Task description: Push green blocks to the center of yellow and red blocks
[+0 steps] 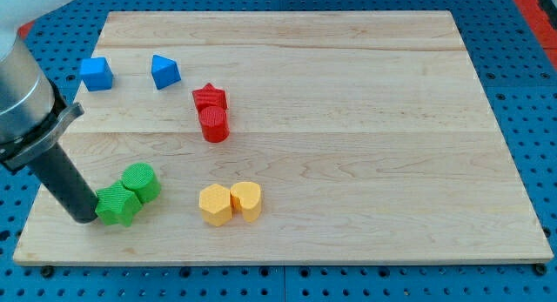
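The desk (348, 119) is pale wood with a light grain running across it and faint seams between its planks. Around it lies a bright blue perforated surface (531, 119) dotted with dark holes. Two blocks are blue: a cube (96, 73) and a triangular block (164, 71). A red star (210, 97) and a red cylinder (214, 124) share one shade. The green star (117, 204) and green cylinder (140, 182) are vivid green. A yellow hexagon (214, 204) and a yellow heart-like block (246, 200) are warm yellow-orange. My tip (84, 218) is near-black.

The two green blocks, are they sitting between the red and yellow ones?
No, the green star block and green cylinder sit near the view's bottom left beside my tip.
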Action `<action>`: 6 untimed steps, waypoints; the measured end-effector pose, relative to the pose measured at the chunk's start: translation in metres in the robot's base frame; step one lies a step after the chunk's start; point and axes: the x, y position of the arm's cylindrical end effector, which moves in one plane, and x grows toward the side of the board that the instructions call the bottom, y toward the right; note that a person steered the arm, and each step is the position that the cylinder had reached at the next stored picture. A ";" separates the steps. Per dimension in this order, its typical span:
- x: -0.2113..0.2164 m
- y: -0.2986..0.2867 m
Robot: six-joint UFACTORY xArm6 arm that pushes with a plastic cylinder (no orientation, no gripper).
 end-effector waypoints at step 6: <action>-0.088 0.082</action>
